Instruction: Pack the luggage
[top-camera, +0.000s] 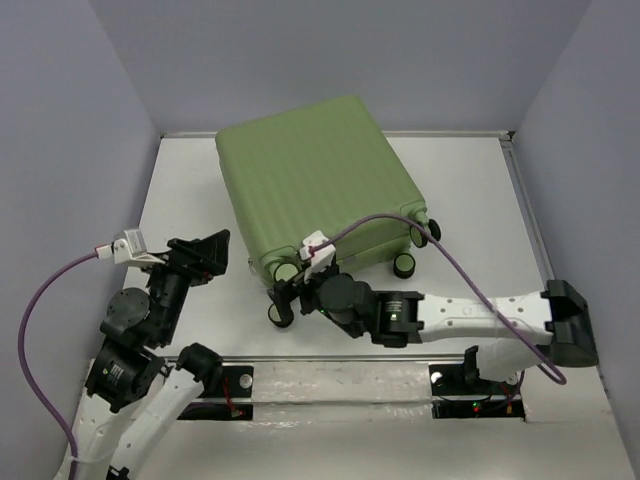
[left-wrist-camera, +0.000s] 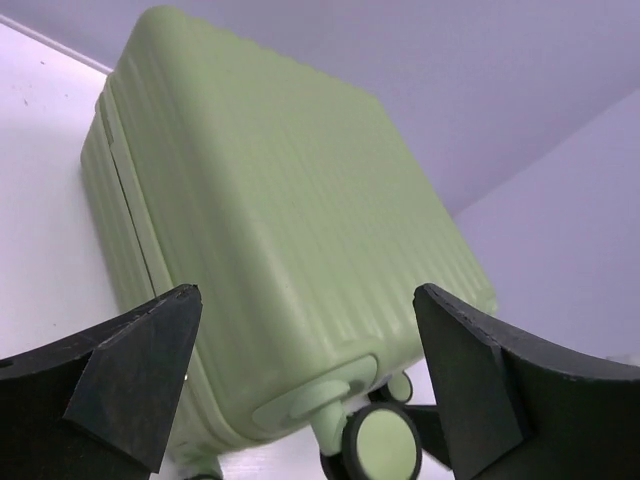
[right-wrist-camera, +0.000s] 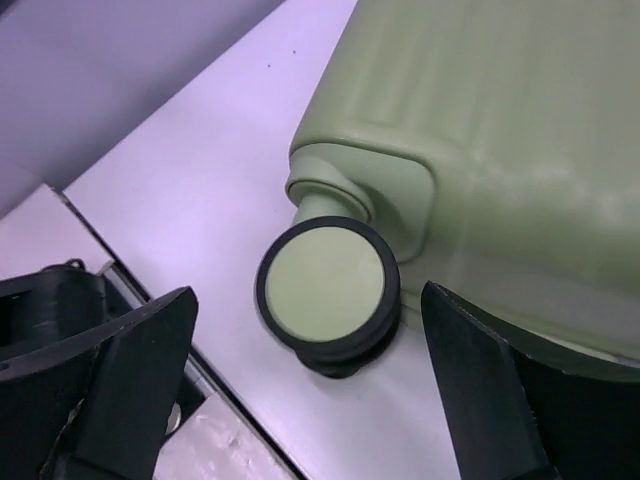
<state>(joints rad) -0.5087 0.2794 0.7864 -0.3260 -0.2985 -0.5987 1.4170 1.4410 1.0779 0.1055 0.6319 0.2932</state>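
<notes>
The luggage (top-camera: 310, 180) is a light-green ribbed hard-shell suitcase lying shut and flat on the white table, wheels toward me. My left gripper (top-camera: 212, 248) hovers open just off its near-left corner. In the left wrist view the shell (left-wrist-camera: 270, 230) fills the space between the spread fingers (left-wrist-camera: 140, 370), which touch nothing. My right gripper (top-camera: 290, 293) is open at the near-left wheel (top-camera: 280, 313). In the right wrist view that black wheel with a green hub (right-wrist-camera: 325, 280) sits between the open gripper's (right-wrist-camera: 308, 295) fingers without contact.
Two more wheels (top-camera: 405, 265) stick out at the suitcase's near-right corner. Grey walls close in the table (top-camera: 470, 200) on three sides. A metal rail (top-camera: 340, 375) runs along the near edge. Purple cables (top-camera: 40, 300) loop off both wrists.
</notes>
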